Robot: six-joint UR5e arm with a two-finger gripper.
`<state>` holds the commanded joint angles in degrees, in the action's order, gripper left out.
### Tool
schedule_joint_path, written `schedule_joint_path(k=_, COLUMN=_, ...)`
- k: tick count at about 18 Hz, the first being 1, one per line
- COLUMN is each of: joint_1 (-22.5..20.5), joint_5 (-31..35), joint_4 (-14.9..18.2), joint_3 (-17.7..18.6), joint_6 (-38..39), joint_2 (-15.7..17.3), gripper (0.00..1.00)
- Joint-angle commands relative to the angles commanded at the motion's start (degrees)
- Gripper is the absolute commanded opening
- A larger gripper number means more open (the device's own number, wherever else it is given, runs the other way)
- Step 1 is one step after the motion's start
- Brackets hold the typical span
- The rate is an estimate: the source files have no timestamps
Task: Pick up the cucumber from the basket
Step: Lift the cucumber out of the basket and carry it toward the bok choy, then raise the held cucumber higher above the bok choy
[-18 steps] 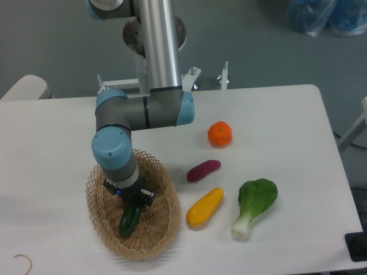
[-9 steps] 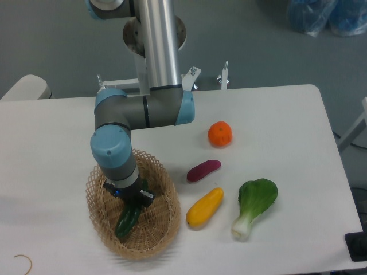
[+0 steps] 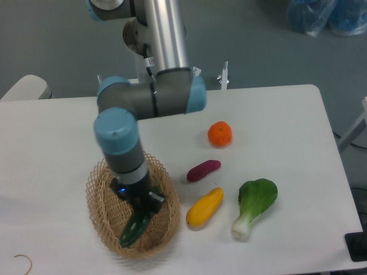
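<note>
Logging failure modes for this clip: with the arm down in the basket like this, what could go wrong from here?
The end effector seems to hold the cucumber near its upper end, so the long free part could swing or slip out.
The cucumber's tip hangs low over the basket near its front rim, so it might catch the open weave and drag the light basket.

Dark green cucumber (image 3: pixel 135 228) in a tan open-weave basket (image 3: pixel 100 197). On the white surface (image 3: pixel 275 120): orange fruit (image 3: pixel 220 133), purple eggplant (image 3: pixel 203 170), yellow squash (image 3: pixel 205 207), green-and-white bok choy (image 3: pixel 254 205). Arm (image 3: pixel 143 100) silver, grey, blue-capped.
</note>
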<state>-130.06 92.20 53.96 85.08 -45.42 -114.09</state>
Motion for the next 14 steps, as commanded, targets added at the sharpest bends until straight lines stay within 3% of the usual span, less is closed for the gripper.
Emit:
schedule_joint_path(k=6, joint_1=-11.2, joint_5=-4.5, joint_4=8.7, joint_3=-5.5, joint_6=-15.7, joint_2=2.2, gripper=0.39)
schedule_joint_path(k=10, joint_1=-17.7, joint_5=-6.1, joint_4=9.9, joint_3=-7.2, joint_6=-30.1, joint_2=2.2, gripper=0.39)
schedule_joint_path(k=14, joint_1=-22.2, joint_5=-7.2, joint_4=10.7, joint_3=-7.3, joint_6=-35.9, joint_2=2.2, gripper=0.39)
